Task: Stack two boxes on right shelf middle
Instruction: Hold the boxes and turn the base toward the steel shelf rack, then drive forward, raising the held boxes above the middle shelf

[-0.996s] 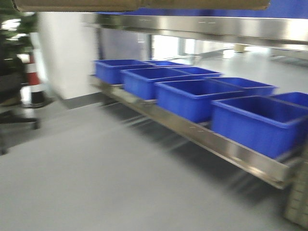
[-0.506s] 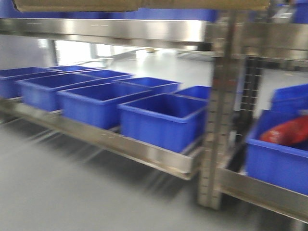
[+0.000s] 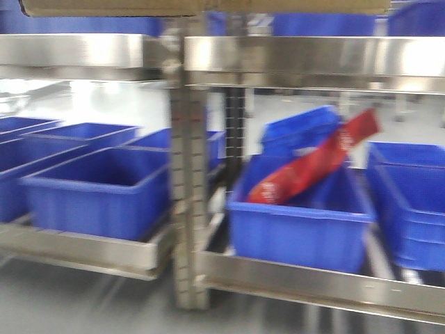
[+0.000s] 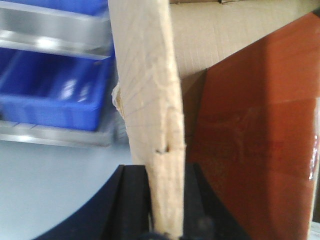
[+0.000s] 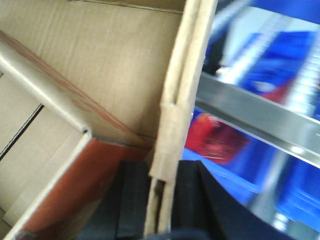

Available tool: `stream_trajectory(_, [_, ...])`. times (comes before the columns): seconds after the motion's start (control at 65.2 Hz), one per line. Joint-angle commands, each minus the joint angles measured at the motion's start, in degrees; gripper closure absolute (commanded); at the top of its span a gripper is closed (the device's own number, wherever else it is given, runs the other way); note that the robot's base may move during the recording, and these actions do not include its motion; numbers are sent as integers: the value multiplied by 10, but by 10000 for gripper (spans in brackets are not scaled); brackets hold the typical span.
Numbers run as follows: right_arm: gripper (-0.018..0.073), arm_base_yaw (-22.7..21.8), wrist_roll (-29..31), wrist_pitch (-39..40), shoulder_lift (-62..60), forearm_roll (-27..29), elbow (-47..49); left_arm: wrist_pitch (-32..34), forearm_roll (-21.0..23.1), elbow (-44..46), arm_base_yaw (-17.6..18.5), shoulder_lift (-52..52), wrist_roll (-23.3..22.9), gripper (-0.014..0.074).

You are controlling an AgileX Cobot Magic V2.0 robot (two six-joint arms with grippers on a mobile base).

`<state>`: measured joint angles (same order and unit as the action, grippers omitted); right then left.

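Observation:
A tan cardboard box is held up between both arms; its underside shows as a brown strip [image 3: 208,7] at the top of the front view. My left gripper [image 4: 166,200] is shut on the box's left wall [image 4: 150,100]. My right gripper [image 5: 162,200] is shut on the box's right wall [image 5: 182,85]. The box's open inside and folded flaps show in both wrist views. The stainless-steel shelf rail [image 3: 313,56] runs across right under the box, with an upright post [image 3: 188,174] left of centre. A second box is out of view.
Several blue plastic bins [image 3: 104,188] stand on the lower steel level [image 3: 306,285]. One bin [image 3: 299,223] right of the post holds a red packet [image 3: 313,163]. More blue bins stand on the level above the rail. Grey floor lies below.
The view has swept to the right along the rack: the bins and the post have slid left, and the bin with the red packet has come to the middle. The box stays held.

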<state>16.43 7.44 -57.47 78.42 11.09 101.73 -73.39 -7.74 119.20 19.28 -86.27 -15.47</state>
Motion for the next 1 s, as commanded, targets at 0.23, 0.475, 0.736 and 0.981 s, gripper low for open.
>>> stream_trajectory(0.23, [711,-4,6,13,-7,-19,4,34,-23,9,-1,10,-1,708])
stream_trajectory(0.475, [711,-4,6,13,-7,-19,4,34,-29,9,-1,10,-1,708])
stream_trajectory(0.736, [711,-4,6,13,-7,-19,4,34,-30,9,-1,10,-1,708])
stream_trajectory(0.981, [711,-4,6,13,-7,-19,4,34,-30,9,-1,10,-1,708])
